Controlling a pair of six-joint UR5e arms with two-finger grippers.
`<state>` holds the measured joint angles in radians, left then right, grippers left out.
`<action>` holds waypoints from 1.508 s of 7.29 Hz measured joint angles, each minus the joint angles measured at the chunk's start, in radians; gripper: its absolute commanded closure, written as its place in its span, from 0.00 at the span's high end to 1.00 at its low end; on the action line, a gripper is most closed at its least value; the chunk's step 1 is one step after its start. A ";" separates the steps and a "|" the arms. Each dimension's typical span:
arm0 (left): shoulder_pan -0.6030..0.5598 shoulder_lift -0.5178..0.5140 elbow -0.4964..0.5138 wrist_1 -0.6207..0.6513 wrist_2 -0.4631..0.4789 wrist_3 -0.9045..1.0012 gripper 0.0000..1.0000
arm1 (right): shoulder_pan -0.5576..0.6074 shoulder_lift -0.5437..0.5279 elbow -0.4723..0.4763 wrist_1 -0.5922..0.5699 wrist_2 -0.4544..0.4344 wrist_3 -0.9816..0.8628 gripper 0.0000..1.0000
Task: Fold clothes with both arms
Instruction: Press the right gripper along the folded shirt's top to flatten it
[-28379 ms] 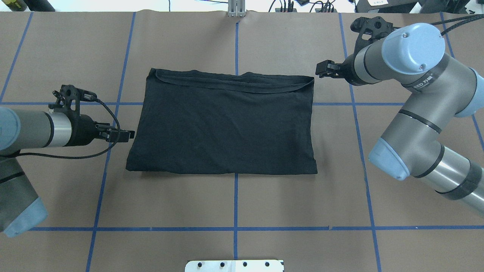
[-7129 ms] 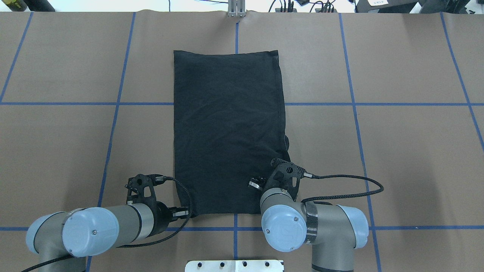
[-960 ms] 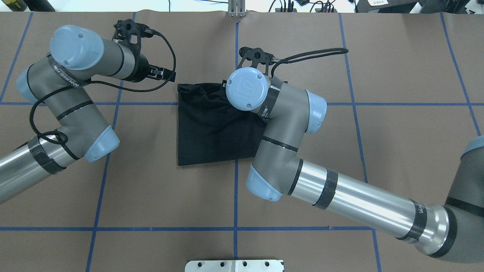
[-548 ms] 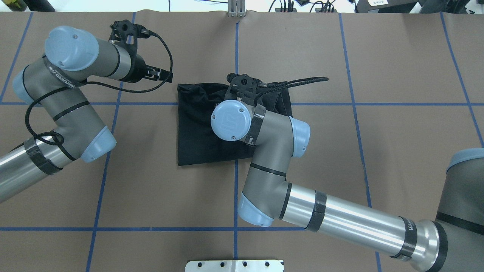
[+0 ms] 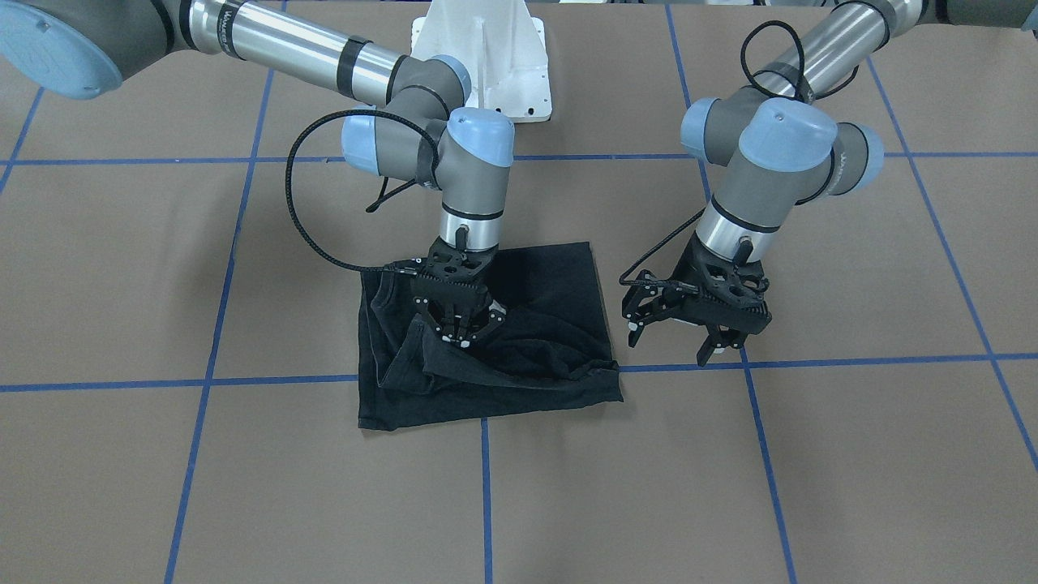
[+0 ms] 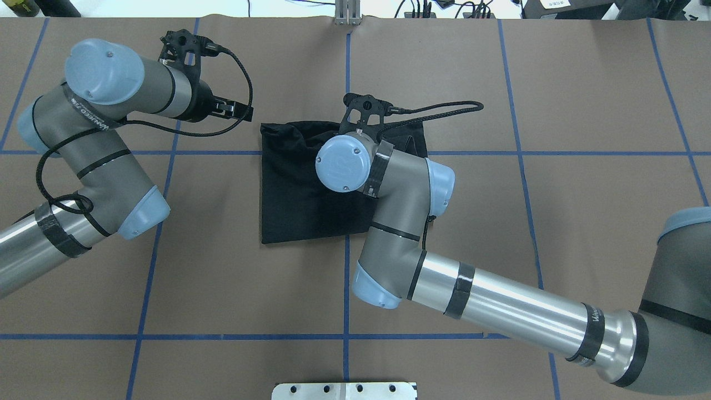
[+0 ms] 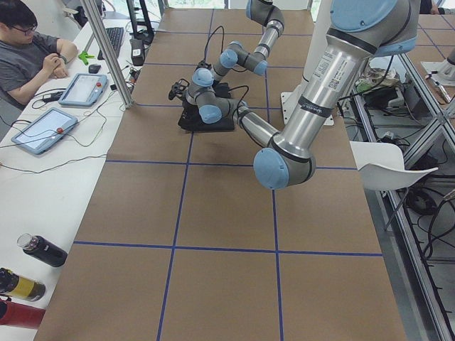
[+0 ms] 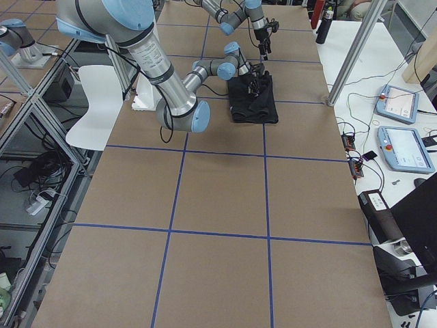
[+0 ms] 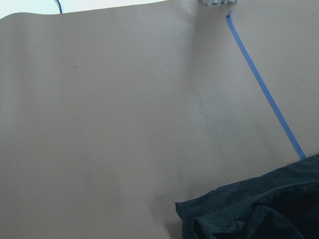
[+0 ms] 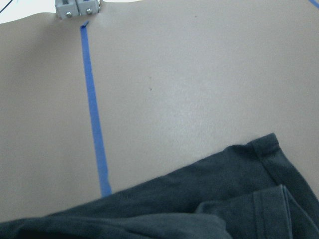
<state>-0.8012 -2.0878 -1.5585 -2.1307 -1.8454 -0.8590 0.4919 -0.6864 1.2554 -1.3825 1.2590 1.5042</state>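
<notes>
The black T-shirt lies folded into a small rectangle at the middle of the table, plain side up; no print shows. Its top layer is rumpled along the far edge. My right gripper points down onto that rumpled layer with its fingertips drawn together on a raised ridge of fabric. In the overhead view its own wrist hides it above the shirt. My left gripper is open and empty, well above the table beside the shirt's far left corner, and it also shows from overhead. Both wrist views show only the shirt's edge.
Brown paper with blue tape lines covers the table. The white base pedestal stands at the robot's side. Beyond the far edge an operator sits at a side table with tablets. Bottles stand by the table's left end.
My right arm pulled back over the shirt towards the robot, then eased forward a little; the top layer's far edge is more rumpled. My left gripper has moved away from the robot.
</notes>
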 measured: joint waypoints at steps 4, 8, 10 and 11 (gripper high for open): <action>0.000 0.000 -0.001 0.000 0.000 -0.001 1.00 | 0.084 0.038 -0.183 0.174 -0.078 -0.059 0.49; 0.000 0.003 0.000 0.000 0.000 0.001 1.00 | 0.101 0.122 -0.145 0.116 0.093 -0.075 0.65; 0.000 0.004 -0.001 0.000 0.000 0.000 1.00 | 0.044 0.122 -0.061 -0.014 0.132 -0.042 0.52; 0.000 0.005 -0.001 0.000 0.000 0.001 1.00 | 0.004 0.116 -0.044 -0.040 0.135 -0.006 0.48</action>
<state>-0.8015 -2.0832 -1.5599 -2.1307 -1.8454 -0.8580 0.4962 -0.5702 1.2113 -1.4227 1.3939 1.4979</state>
